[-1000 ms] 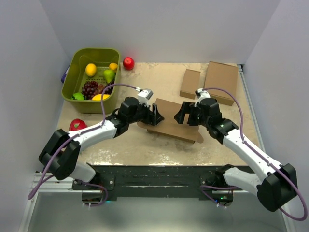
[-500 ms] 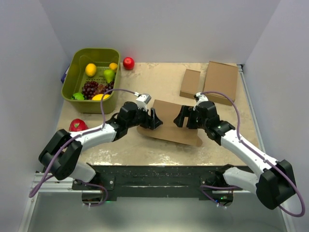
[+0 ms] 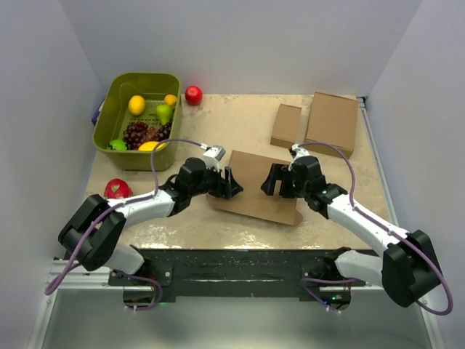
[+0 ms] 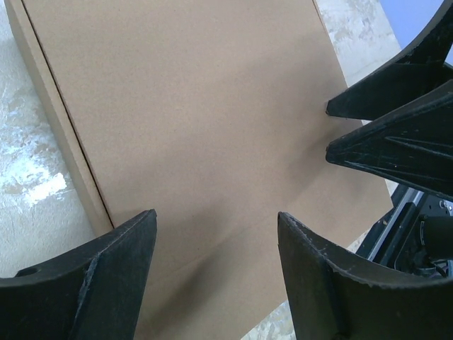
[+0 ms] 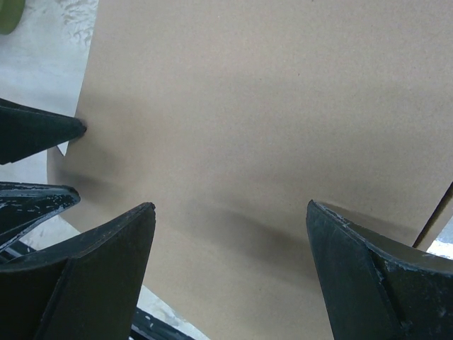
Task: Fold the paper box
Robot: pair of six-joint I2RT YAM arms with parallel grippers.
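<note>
The paper box (image 3: 253,190) lies flat in the middle of the table (image 3: 240,120), turned a little, with its plain brown top facing up. The left gripper (image 3: 231,183) is at the left end of the box and the right gripper (image 3: 269,179) is over the right part of it. The two grippers point at each other across the box. Both have their black fingers spread wide apart, and neither one is holding anything. The left wrist camera shows the left fingers low over the brown top, one of them close to the folded side edge of the box, and the tips of the other gripper poke in from the right. The right wrist camera shows the same brown top between the right fingers, with the other gripper's tips at the left. I cannot tell if any fingertip is touching the cardboard. At the back right of the table there is a small narrow brown box (image 3: 286,125), and a bigger flat brown box (image 3: 333,122) lies just beside it. At the back left stands a green bin (image 3: 106,109) with a lemon (image 3: 136,105), a green pear (image 3: 164,113) and dark grapes (image 3: 135,134) inside. A red apple (image 3: 193,94) sits just right of the bin by the wall, and another red fruit (image 3: 116,189) lies on the table near the left arm
</note>
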